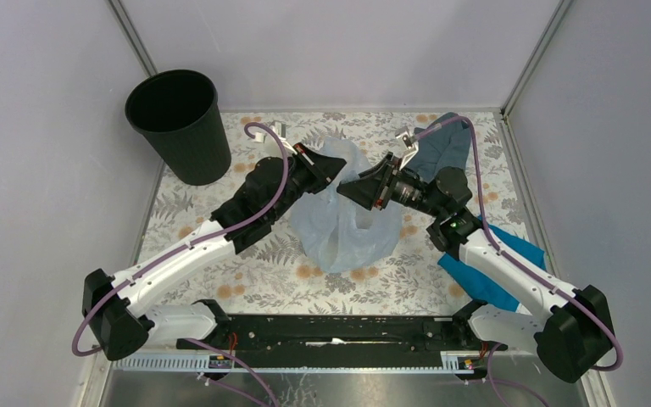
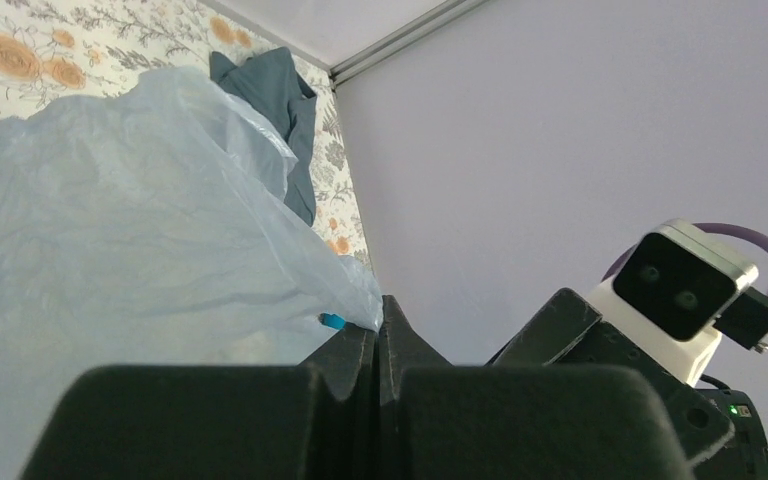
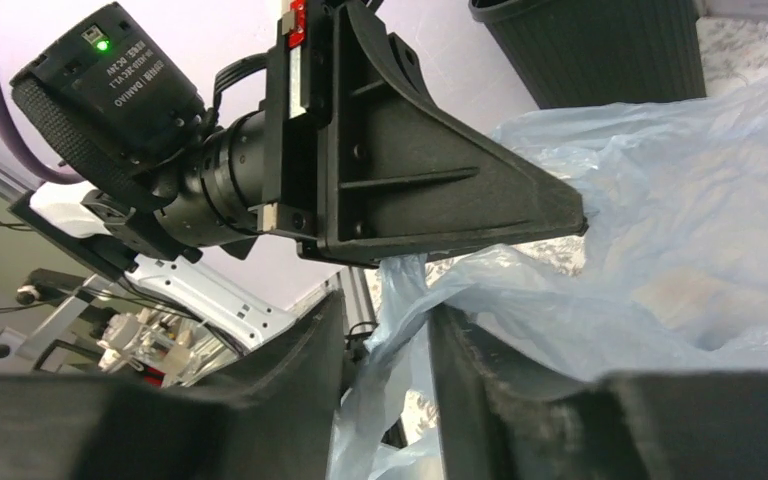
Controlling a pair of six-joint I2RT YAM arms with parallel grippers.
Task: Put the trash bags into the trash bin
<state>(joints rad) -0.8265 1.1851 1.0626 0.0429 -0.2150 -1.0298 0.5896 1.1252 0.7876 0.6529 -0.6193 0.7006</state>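
Print on the left arm's motor (image 3: 110, 75) is showing upside down, unreadable. The trash bag (image 1: 343, 233), pale blue, translucent and crumpled, is sitting mid-table with its long axis running 12 to 6; the trash bin (image 1: 178, 127) is standing at 10 o'clock. The left gripper (image 2: 380, 325) is pinching the bag's edge with its fingers pressed together, while the right gripper (image 3: 385, 335) is straddling a fold, clamping unclear.

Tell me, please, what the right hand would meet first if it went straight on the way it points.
The pale blue trash bag: a fold lies between the right hand's fingers. Just beyond, the left hand points back at it, seemingly close, though depth is unclear.
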